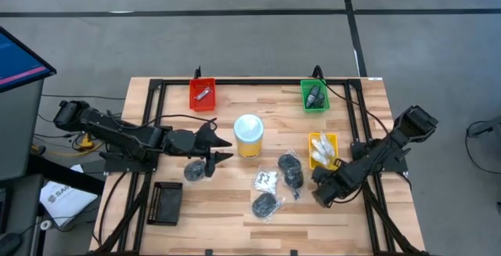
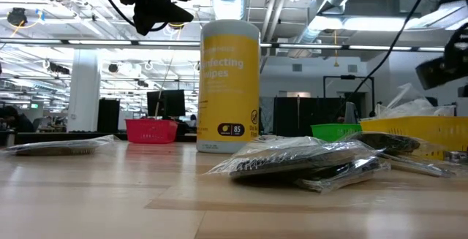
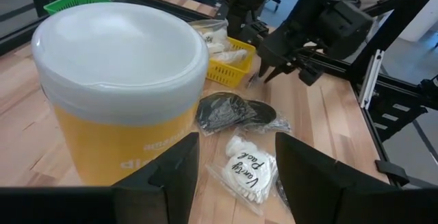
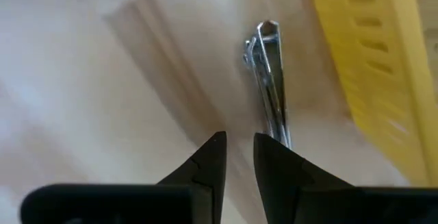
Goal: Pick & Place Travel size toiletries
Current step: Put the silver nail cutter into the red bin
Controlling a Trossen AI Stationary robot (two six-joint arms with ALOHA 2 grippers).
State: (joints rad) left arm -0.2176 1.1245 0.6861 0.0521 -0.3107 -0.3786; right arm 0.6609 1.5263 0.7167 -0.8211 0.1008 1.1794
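A silvery nail clipper [image 4: 268,80] lies flat on the wood beside the yellow tray [image 4: 369,59]. My right gripper [image 4: 238,142] hangs just over the clipper's near end, open by a narrow gap, and shows near the table's right edge [image 1: 322,193]. My left gripper [image 1: 215,153] is open and hovers left of the tall yellow tub [image 1: 249,135]; its fingers frame a white sachet [image 3: 248,172]. Three dark bundles in clear bags [image 1: 290,170] [image 1: 266,203] [image 1: 194,171] lie flat on the table. White sachets fill the yellow tray [image 1: 322,148].
A red tray [image 1: 202,94] holds a silvery bit, and a green tray [image 1: 315,97] holds a dark bottle; both stand at the far edge. A black tray [image 1: 166,201] sits near the left front. The black frame rails [image 1: 360,131] run along the table's sides.
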